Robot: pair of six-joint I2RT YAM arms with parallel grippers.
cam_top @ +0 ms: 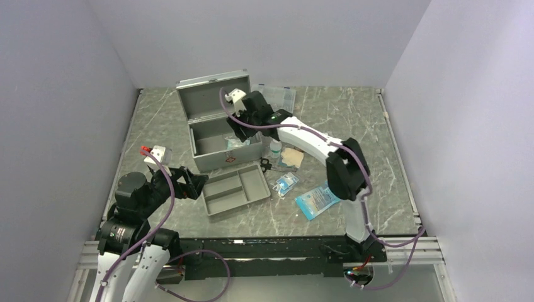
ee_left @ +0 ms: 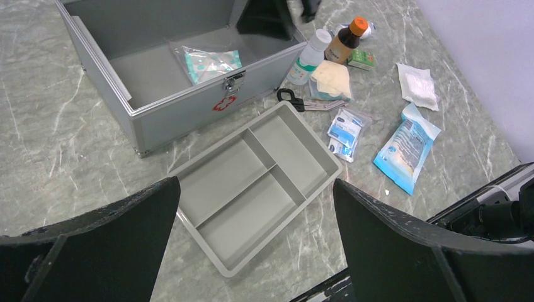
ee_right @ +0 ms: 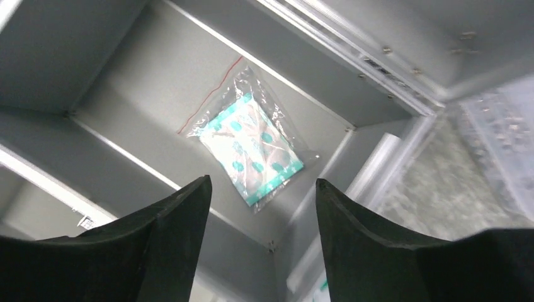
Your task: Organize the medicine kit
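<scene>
Right end effector point(ee_right: 261, 182) spread empty, packet point(ee_right: 249, 148) just below in medicine kit point(cam_top: 217, 158).
Best lifted straight up, clear of walls on either side.

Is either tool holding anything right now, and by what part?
Nothing is held. The right tool hangs open above the bagged packet lying in the medicine kit; left tool is open beside the divided tray.

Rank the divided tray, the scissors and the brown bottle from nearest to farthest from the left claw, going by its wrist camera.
From the left gripper, in the left wrist view:
1. divided tray: nearest, directly in front.
2. scissors: just past the tray's far edge.
3. brown bottle: farthest, at the upper right.
</scene>
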